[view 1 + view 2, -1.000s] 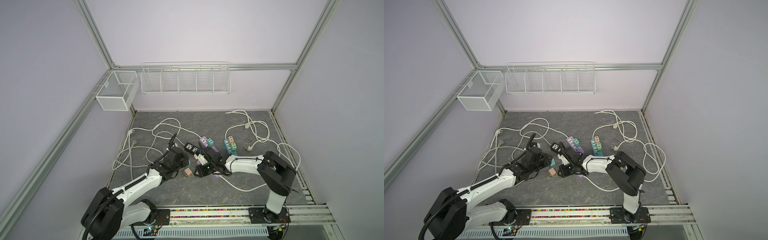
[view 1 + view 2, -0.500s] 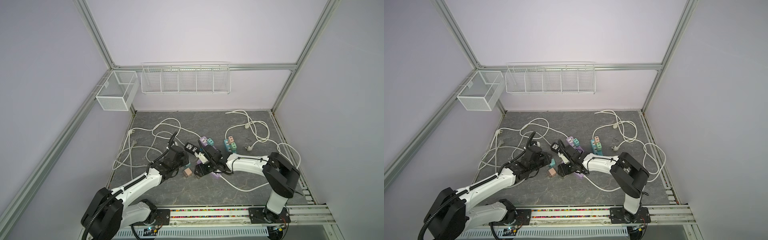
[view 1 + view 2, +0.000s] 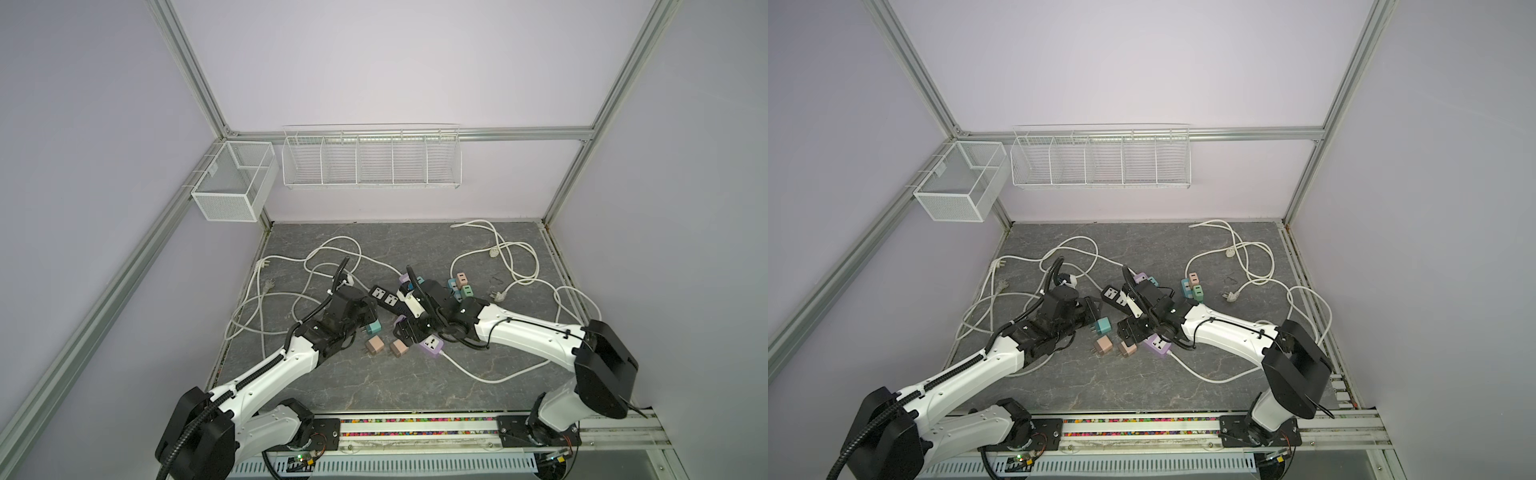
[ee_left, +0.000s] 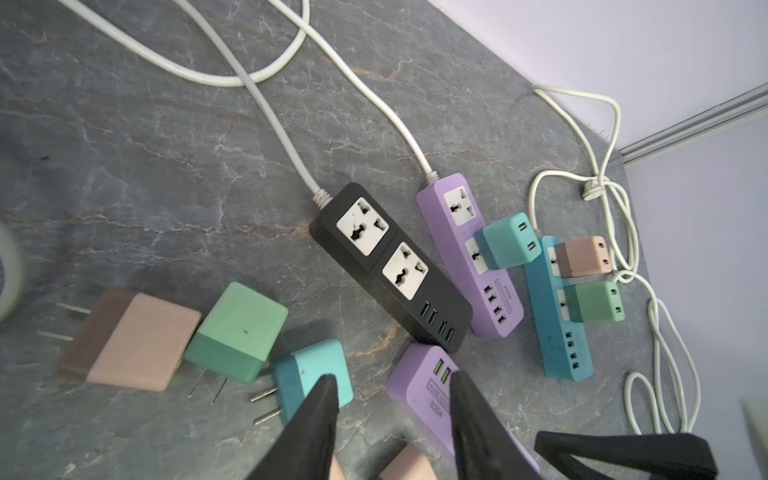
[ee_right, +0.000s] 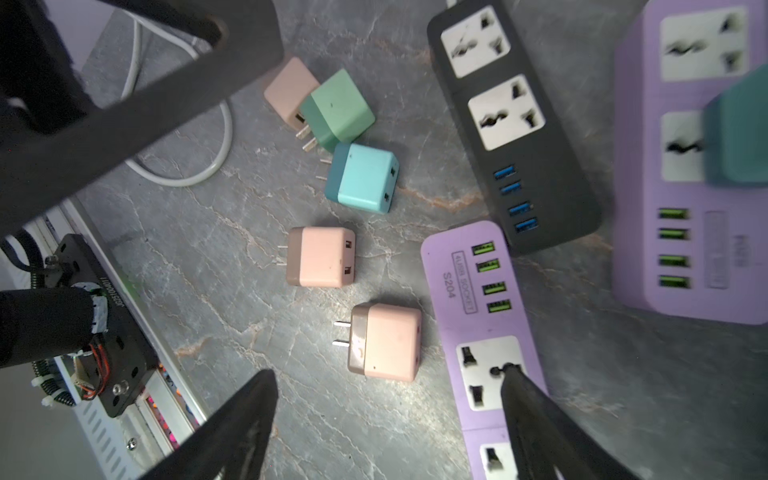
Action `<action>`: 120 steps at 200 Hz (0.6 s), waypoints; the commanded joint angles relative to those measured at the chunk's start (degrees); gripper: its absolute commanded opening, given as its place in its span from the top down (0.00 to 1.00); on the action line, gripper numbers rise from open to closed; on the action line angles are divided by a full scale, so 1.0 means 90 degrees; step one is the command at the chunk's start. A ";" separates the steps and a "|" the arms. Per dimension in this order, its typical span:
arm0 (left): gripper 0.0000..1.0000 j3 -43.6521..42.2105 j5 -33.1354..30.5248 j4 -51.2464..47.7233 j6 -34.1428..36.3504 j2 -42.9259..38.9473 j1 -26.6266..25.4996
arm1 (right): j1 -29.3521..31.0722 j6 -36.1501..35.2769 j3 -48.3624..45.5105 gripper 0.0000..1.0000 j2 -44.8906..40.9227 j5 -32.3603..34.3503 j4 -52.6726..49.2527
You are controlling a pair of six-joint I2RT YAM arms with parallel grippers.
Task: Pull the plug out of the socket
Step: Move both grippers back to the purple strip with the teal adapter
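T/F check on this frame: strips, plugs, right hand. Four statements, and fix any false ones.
1. Both sockets of the black strip are empty. True.
2. The right hand grips a pink plug. False: it is open, and the nearest pink plug lies loose on the table.
3. The blue strip carries two plugs. True.
4. The purple strip between the black and blue strips holds no plug. False: a teal plug sits in one of its sockets.

Your left arm (image 3: 266, 374) and right arm (image 3: 523, 334) have white shells with black joints. A black ribbed hose (image 3: 870, 430) follows the left one; the fingers (image 4: 311, 424) are black and tapered.
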 commanded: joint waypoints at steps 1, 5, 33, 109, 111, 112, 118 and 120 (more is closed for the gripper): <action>0.54 0.0328 -0.0018 0.0011 0.0194 0.0063 0.0040 | -0.0134 -0.0446 0.0197 0.09 -0.0394 0.0619 -0.0419; 0.54 0.0363 0.0009 0.0028 0.0211 0.0105 0.0040 | -0.0169 -0.0481 0.0187 0.08 -0.0456 0.0675 -0.0430; 0.52 0.0615 0.0217 0.0195 0.0185 0.0453 0.0044 | -0.0496 -0.0673 0.0245 0.02 -0.0756 0.0873 -0.0574; 0.49 0.1495 0.0932 0.0643 -0.0034 0.2038 0.0075 | -0.1335 -0.0992 0.0660 0.10 -0.0660 0.1249 -0.0846; 0.49 0.1522 0.0962 0.0646 -0.0045 0.2080 0.0071 | -0.1356 -0.0983 0.0660 0.10 -0.0656 0.1238 -0.0837; 0.49 0.1538 0.0974 0.0651 -0.0048 0.2098 0.0075 | -0.1357 -0.0984 0.0660 0.10 -0.0650 0.1234 -0.0829; 0.49 0.1630 0.1055 0.0671 -0.0077 0.2248 0.0077 | -0.1399 -0.0988 0.0633 0.11 -0.0631 0.1242 -0.0764; 0.49 0.1659 0.1081 0.0668 -0.0083 0.2286 0.0079 | -0.1403 -0.0994 0.0624 0.11 -0.0624 0.1253 -0.0739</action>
